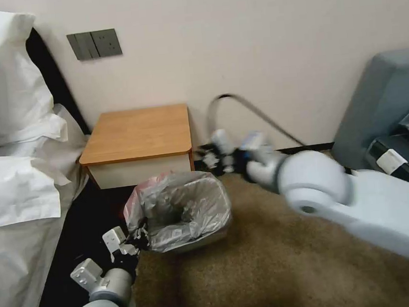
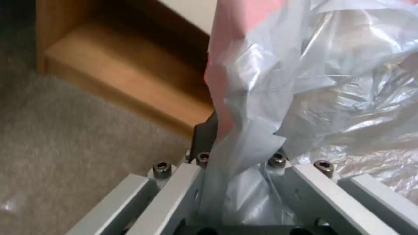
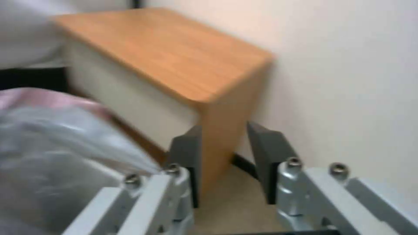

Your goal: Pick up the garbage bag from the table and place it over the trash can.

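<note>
The silvery-grey garbage bag (image 1: 178,208) with its pink rim lies spread over the mouth of the cream trash can (image 1: 200,242), which stands on the carpet in front of the table (image 1: 135,131). My left gripper (image 1: 136,237) is at the can's near left corner, shut on the bag's edge. In the left wrist view the bag (image 2: 270,98) runs down between the fingers of the left gripper (image 2: 237,143). My right gripper (image 1: 210,157) hovers, blurred, behind the can's far right corner beside the table. In the right wrist view the right gripper (image 3: 226,147) is open with nothing in it, the bag (image 3: 52,130) off to one side.
A bed with white pillows (image 1: 14,156) lies along the left, close to the table and can. A grey armchair (image 1: 386,104) stands at the right. A black cable (image 1: 258,110) loops by the wall. Brown carpet (image 1: 272,272) spreads in front.
</note>
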You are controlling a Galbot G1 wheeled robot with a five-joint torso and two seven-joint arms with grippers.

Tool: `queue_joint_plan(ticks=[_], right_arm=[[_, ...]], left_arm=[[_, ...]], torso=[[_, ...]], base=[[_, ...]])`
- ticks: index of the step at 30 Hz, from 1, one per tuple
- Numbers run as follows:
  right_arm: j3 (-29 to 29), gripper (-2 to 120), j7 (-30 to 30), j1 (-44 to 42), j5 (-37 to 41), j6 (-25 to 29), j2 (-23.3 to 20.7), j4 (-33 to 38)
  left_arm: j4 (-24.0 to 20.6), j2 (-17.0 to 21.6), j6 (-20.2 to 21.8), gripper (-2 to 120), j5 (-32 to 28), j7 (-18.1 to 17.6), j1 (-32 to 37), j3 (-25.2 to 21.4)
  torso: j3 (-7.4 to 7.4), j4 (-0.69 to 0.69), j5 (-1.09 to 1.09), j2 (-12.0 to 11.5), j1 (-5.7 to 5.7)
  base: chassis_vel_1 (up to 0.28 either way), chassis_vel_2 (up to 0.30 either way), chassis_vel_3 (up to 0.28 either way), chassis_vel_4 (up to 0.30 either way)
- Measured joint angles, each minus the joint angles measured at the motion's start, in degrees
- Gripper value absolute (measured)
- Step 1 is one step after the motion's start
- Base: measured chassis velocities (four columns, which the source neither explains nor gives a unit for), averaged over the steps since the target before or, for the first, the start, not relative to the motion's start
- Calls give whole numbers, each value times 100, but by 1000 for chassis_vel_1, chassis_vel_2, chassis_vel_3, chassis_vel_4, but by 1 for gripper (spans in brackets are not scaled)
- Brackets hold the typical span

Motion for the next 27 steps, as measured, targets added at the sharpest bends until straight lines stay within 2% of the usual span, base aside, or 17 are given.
queue_joint_plan(ticks=[2, 3, 4, 6, 7, 10, 13, 14, 15, 18, 23, 27], right_arm=[[894, 40, 32, -1279, -488, 487, -95, 54], [894, 40, 32, -1279, -488, 487, -95, 54], [1357, 45, 28, -1927, -723, 703, -16, 75], [2064, 55, 10, -2958, -1148, 992, 281, 143], [2064, 55, 10, -2958, -1148, 992, 281, 143], [2781, 70, -170, -4180, -1932, 1381, 909, 229], [2926, 75, -289, -4508, -2222, 1510, 1115, 242], [3043, 85, -410, -4885, -2676, 1634, 1440, 279], [3043, 85, -410, -4885, -2676, 1634, 1440, 279], [3083, 97, -413, -5251, -3284, 1751, 1938, 311], [3148, 100, -445, -5524, -3635, 1936, 2244, 276], [3200, 100, -452, -5555, -3666, 1952, 2298, 263]], left_arm=[[3, 55, 152, 7, -108, -101, -14, 8], [3, 55, 152, 7, -108, -101, -14, 8], [33, 78, 210, 7, -112, -124, -26, 34], [111, 127, 279, 7, -82, -159, -48, 132], [111, 127, 279, 7, -82, -159, -48, 132], [242, 214, 300, 7, 115, -191, -62, 370], [273, 240, 300, 7, 165, -211, -61, 439], [328, 279, 303, 7, 246, -237, -55, 541], [328, 279, 303, 7, 246, -237, -55, 541], [407, 328, 316, 7, 410, -256, -17, 660], [466, 361, 305, 7, 499, -257, 38, 800], [552, 342, 286, 7, 531, -257, 27, 885]], torso=[[0, 2, -2, 0, 0], [0, 2, -2, 0, 0], [0, 1, -2, 0, 0], [0, 0, 0, 0, 0], [0, 0, 0, 0, 0], [0, 0, -3, 0, 0], [-1, 1, -3, 1, 0], [0, 0, -4, 0, 0], [0, 0, -4, 0, 0], [0, 3, -4, 0, 0], [0, 2, -4, 1, 0], [0, 2, -3, 1, 0]], base=[[0, 0, 0, 0], [0, 0, 0, 0], [0, 0, 0, 0], [0, 0, 0, 0], [0, 0, 0, 0], [0, 0, 0, 0], [0, 0, 0, 0], [0, 0, 0, 0], [0, 0, 0, 0], [0, 0, 0, 0], [0, 0, 0, 0], [0, 0, 0, 0]])
